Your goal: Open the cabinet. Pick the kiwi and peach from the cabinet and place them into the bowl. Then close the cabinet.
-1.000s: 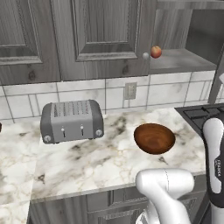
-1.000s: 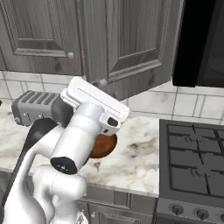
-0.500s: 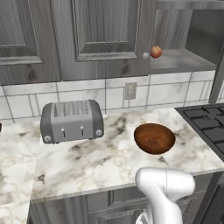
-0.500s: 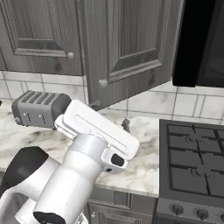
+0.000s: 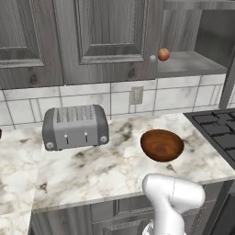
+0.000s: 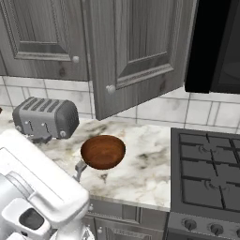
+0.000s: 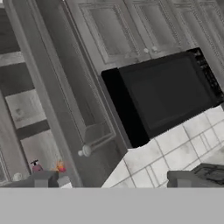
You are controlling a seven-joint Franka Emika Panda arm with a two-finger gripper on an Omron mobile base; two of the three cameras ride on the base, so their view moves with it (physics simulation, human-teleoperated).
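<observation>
The cabinet (image 5: 110, 32) has its right door (image 6: 136, 51) swung open, with a round silver knob (image 6: 110, 88) on it. The peach (image 5: 163, 54) sits on the open shelf; the hand view has the peach (image 7: 61, 167) small and far off, just left of the door knob (image 7: 86, 151). The reddish-brown bowl (image 5: 161, 145) rests on the marble counter, and the same bowl (image 6: 103, 151) looks empty. The kiwi is hidden. My gripper (image 7: 118, 180) is open with nothing between its fingertips (image 7: 46, 179), well back from the cabinet.
A silver toaster (image 5: 75, 126) stands left of the bowl. A stove (image 6: 206, 173) fills the right end of the counter, with a black microwave (image 7: 166, 94) above it. A small pink-red bottle (image 7: 36, 166) stands on the shelf beside the peach.
My arm has swung down and away from the bowl, which it was covering in the right base view. The peach and the open door have stayed put.
</observation>
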